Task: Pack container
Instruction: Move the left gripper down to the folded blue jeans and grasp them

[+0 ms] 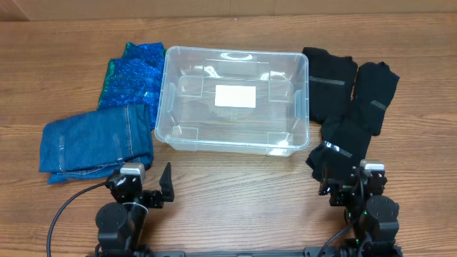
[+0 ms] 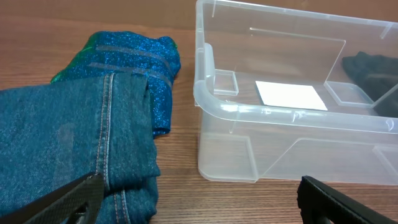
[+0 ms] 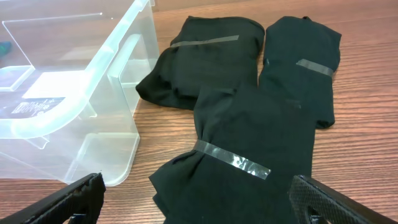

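The left fingers (image 2: 71,198) and the right fingers (image 3: 69,198) are spread wide apart, holding nothing. The container (image 1: 228,148) sits on the table (image 1: 235,207). Blue jeans (image 1: 96,146) lie left of it; black cloths (image 1: 328,82), maybe socks, lie right.

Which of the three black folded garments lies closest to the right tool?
The front garment, pinched in by its tape, just ahead of the right tool; the two behind lie farther off.
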Robot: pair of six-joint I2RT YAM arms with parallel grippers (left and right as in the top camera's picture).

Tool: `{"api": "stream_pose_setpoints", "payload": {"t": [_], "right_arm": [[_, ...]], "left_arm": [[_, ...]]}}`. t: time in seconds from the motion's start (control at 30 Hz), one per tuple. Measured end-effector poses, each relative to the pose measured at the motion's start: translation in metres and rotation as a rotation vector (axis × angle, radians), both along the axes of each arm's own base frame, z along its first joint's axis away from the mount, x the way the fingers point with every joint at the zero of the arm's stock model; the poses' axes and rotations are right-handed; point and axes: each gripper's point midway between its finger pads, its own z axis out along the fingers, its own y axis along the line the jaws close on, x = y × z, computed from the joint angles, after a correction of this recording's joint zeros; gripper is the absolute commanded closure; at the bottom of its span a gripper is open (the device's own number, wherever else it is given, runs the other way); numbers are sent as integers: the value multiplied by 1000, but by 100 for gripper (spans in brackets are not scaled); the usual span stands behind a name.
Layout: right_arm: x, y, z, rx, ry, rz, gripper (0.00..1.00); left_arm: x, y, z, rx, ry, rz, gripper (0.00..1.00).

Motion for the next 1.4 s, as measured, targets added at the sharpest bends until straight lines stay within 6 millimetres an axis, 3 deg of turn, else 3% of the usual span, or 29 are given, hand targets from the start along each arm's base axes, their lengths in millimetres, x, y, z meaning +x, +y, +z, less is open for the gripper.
{"api": "stream_pose_setpoints", "payload": {"t": [0.77, 0.9, 0.97, 1.03, 1.17, 1.2, 1.33, 1.4], "right_arm": [[0, 0, 0, 1, 0, 0, 0], [0, 0, 0, 0, 0, 0, 0], [0, 0, 0, 0, -1, 0, 0], [0, 0, 0, 1, 0, 0, 0], [0, 0, 0, 0, -1, 0, 0], [0, 0, 0, 1, -1, 0, 0], [0, 0, 0, 1, -1, 0, 0], [0, 0, 0, 0, 0, 0, 0]], "left_arm": [[1, 1, 3, -10, -13, 7, 0], [-6, 3, -5, -78, 65, 45, 0], [-11, 6, 2, -98, 106, 77, 0], [-17, 13, 26, -100, 137, 121, 0], [-16, 20, 97, -86, 139, 161, 0], [-8, 18, 137, -90, 128, 147, 0], [7, 5, 194, -108, 131, 71, 0], [13, 5, 209, -103, 133, 74, 0]]}}
